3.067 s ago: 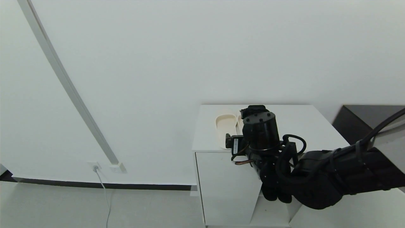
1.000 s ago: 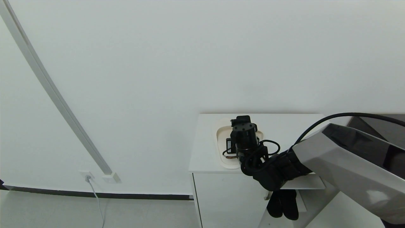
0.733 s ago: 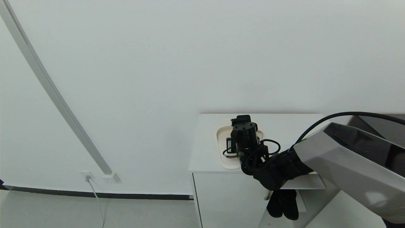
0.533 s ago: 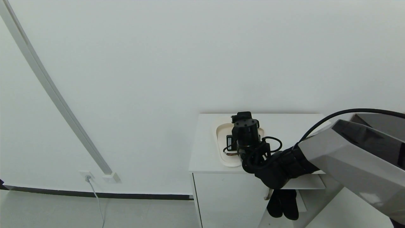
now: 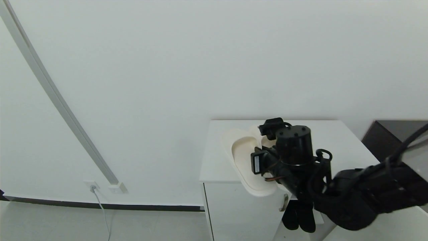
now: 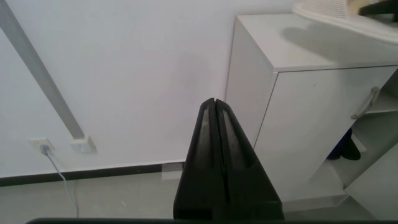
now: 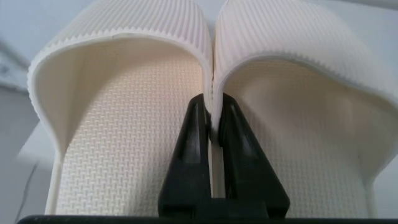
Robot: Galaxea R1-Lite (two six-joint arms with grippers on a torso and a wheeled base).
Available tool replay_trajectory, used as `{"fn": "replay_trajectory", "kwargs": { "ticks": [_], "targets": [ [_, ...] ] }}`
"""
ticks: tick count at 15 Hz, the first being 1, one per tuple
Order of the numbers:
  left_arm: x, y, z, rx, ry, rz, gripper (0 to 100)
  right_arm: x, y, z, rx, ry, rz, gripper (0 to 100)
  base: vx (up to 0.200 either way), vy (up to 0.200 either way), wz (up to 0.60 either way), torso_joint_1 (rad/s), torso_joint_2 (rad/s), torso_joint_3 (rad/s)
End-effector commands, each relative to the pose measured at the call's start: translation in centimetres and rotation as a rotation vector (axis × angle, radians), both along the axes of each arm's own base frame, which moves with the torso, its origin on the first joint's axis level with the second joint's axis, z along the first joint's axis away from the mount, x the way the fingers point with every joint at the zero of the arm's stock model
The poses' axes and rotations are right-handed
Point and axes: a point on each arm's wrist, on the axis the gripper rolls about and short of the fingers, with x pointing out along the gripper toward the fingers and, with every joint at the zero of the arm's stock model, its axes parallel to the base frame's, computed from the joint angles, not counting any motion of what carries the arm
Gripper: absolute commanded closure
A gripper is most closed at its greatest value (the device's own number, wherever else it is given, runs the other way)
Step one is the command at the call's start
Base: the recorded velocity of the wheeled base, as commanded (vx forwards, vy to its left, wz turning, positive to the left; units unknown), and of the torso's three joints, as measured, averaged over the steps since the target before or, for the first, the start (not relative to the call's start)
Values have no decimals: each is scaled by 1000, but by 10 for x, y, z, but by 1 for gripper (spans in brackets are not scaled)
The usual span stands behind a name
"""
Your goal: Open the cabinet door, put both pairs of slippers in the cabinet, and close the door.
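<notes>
My right gripper [image 7: 213, 118] is shut on the touching inner edges of the pair of cream slippers [image 7: 124, 143]. In the head view the cream slippers [image 5: 247, 160] hang tilted above the front edge of the white cabinet [image 5: 327, 140], with my right wrist [image 5: 294, 147] just beside them. A pair of black slippers [image 5: 298, 216] lies on a shelf inside the cabinet, past the shut left door with its handle [image 5: 284, 202]. The black slippers [image 6: 348, 146] also show in the left wrist view. My left gripper [image 6: 215, 109] is shut and holds nothing, in front of and to the left of the cabinet [image 6: 298, 118].
The cabinet's right door [image 6: 376, 183] stands open toward me. A dark piece of furniture [image 5: 394, 130] stands right of the cabinet. On the wall to the left are a slanted grey duct [image 5: 50, 90] and a socket with a cord [image 5: 91, 185]. Bare floor lies left of the cabinet.
My right arm has lifted the cream slippers off the cabinet top and drawn them back over its front edge. The head camera shifted between the earliest frame and the later ones.
</notes>
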Motion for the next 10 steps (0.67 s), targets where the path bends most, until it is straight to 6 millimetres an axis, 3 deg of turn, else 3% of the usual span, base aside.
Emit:
{"fn": "replay_trajectory", "kwargs": {
  "ticks": [1,3,10],
  "targets": [
    [0,0,0,1,1,-1,100,-52,-34,23,46,3,168,100,0,0,0,0,0,0],
    [0,0,0,1,1,2,100,-82,-50,18,51,40,261,100,0,0,0,0,0,0],
    [0,0,0,-1,1,-1,100,-89,-54,10,33,69,262,100,0,0,0,0,0,0]
  ]
}}
